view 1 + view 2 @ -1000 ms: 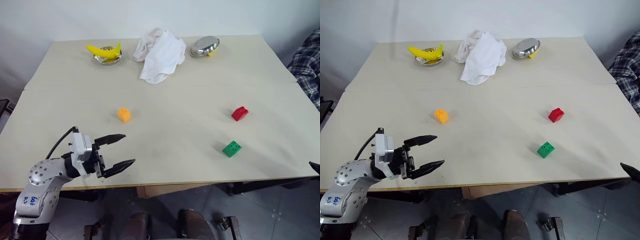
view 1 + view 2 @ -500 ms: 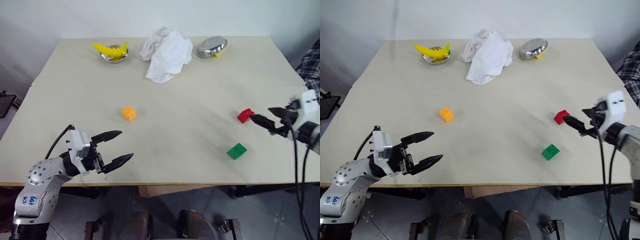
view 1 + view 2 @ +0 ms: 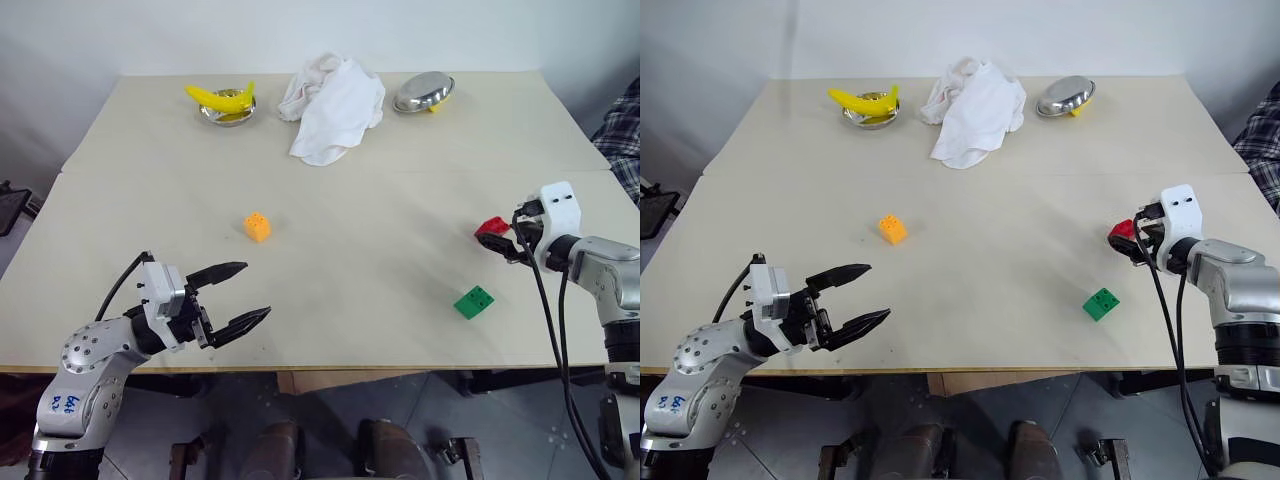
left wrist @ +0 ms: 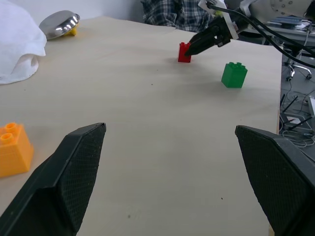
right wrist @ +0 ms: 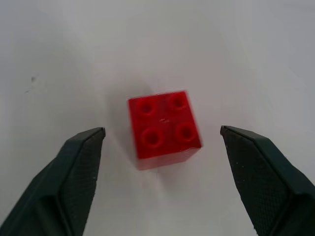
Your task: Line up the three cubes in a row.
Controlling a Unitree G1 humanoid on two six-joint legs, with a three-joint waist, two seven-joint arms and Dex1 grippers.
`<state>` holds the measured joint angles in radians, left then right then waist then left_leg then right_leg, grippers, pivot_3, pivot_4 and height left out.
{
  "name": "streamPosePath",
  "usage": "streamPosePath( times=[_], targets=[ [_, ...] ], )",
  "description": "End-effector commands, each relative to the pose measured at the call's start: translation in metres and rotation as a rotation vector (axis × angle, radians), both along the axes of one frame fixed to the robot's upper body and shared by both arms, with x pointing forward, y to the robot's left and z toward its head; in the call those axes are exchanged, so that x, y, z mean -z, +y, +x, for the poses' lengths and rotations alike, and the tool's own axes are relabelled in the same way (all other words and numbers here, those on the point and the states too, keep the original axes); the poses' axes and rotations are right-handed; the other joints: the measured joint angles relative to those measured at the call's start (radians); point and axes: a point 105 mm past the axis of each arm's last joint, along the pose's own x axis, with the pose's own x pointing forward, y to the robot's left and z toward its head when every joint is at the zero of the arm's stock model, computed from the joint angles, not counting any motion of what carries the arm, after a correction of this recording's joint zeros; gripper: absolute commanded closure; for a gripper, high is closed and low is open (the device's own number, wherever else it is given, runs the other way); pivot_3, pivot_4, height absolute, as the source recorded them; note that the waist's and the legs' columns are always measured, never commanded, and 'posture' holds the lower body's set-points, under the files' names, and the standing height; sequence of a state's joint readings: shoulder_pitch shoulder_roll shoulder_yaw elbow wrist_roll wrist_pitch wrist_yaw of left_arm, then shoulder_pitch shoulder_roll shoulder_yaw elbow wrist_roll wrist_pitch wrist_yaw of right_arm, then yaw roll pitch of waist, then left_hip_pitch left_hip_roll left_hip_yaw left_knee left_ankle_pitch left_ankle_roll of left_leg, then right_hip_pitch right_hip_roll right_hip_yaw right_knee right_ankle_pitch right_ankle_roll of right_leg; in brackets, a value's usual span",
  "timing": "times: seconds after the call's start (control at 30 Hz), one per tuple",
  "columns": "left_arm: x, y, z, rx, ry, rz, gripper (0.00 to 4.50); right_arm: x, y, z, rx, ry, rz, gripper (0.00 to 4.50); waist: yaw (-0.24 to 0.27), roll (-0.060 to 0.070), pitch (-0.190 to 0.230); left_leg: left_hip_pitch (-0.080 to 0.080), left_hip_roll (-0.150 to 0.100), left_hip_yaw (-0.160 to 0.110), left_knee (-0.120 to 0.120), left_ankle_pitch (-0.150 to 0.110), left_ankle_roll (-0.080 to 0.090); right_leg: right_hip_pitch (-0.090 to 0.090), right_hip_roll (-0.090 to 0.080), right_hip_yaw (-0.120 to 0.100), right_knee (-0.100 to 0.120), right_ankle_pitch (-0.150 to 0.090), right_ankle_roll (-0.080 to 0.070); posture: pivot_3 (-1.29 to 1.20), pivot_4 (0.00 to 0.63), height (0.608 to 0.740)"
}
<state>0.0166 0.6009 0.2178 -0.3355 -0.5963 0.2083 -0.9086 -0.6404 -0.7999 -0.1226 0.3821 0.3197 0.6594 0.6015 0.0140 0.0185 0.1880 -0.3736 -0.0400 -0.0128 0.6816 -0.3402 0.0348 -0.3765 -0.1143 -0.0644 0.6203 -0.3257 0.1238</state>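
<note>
Reaching in from the table's right side, the right gripper (image 5: 160,147) has come up to the red cube (image 5: 164,129) since a second ago, when only its tip showed at the table edge; its fingers (image 5: 74,167) are spread to either side of the cube, with a gap on both sides and no contact. The left gripper (image 3: 238,297) has stayed near the front left edge, hanging level over the table (image 3: 380,200) with its fingers wide apart and nothing between them.

The orange cube (image 3: 257,227) sits left of centre with bare tabletop all round it. The green cube (image 3: 473,301) lies near the front right, just in front of the red one and apart from it. The broad middle of the table between the orange cube and the other two is free.

Along the far edge, a small metal bowl (image 3: 215,112) holds a banana (image 3: 222,97), a crumpled white cloth (image 3: 333,95) lies beside it, and a second metal bowl (image 3: 422,92) rests tilted on something yellow (image 3: 433,105), mostly hidden beneath it. A plaid sleeve (image 3: 620,125) is cut off at the right border.
</note>
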Motion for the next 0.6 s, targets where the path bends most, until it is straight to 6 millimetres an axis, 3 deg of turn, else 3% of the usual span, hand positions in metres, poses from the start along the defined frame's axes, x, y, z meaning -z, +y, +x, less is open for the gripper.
streamPosePath(
  times=[0.03,0.13,0.27,0.4,0.5,0.6],
  targets=[
    [-0.007,0.002,-0.002,-0.013,-0.044,0.007,0.0,-0.008,-0.001,0.004,-0.019,-0.037,0.001,0.6,-0.005,0.0,0.0,0.0,0.0,0.0,0.0,0.0,0.0,0.0,0.0,0.0,0.0,0.0,0.0,0.0,0.15,0.74],
    [-0.007,0.002,-0.002,-0.013,-0.046,0.006,0.0,-0.004,-0.001,0.006,-0.033,-0.026,0.0,0.6,-0.005,0.0,0.0,0.0,0.0,0.0,0.0,0.0,0.0,0.0,0.0,0.0,0.0,0.0,0.0,0.0,0.15,0.74],
    [-0.006,0.002,-0.001,-0.014,-0.048,0.007,0.0,0.0,0.0,0.007,-0.058,-0.001,0.0,1.83,-0.008,0.0,0.0,0.0,0.0,0.0,0.0,0.0,0.0,0.0,0.0,0.0,0.0,0.0,0.0,0.0,0.15,0.74],
    [-0.006,0.004,-0.002,-0.02,-0.051,0.009,0.0,-0.014,0.004,0.011,-0.104,-0.057,-0.002,3.04,-0.016,0.0,0.0,0.0,0.0,0.0,0.0,0.0,0.0,0.0,0.0,0.0,0.0,0.0,0.0,0.0,0.15,0.74],
    [-0.005,0.007,-0.002,-0.027,-0.05,0.011,0.0,-0.025,0.011,0.012,-0.198,-0.101,-0.041,3.03,-0.017,0.0,0.0,0.0,0.0,0.0,-0.001,0.0,0.0,0.0,0.0,-0.001,0.0,0.0,0.0,0.0,0.15,0.74],
    [-0.002,0.012,-0.004,-0.036,-0.044,0.013,0.0,-0.039,0.042,0.002,-0.462,-0.14,-0.055,3.03,-0.017,0.0,0.0,0.0,0.0,0.0,-0.001,0.0,0.0,0.0,0.0,-0.001,0.0,0.0,0.0,0.0,0.15,0.74]
  ],
)
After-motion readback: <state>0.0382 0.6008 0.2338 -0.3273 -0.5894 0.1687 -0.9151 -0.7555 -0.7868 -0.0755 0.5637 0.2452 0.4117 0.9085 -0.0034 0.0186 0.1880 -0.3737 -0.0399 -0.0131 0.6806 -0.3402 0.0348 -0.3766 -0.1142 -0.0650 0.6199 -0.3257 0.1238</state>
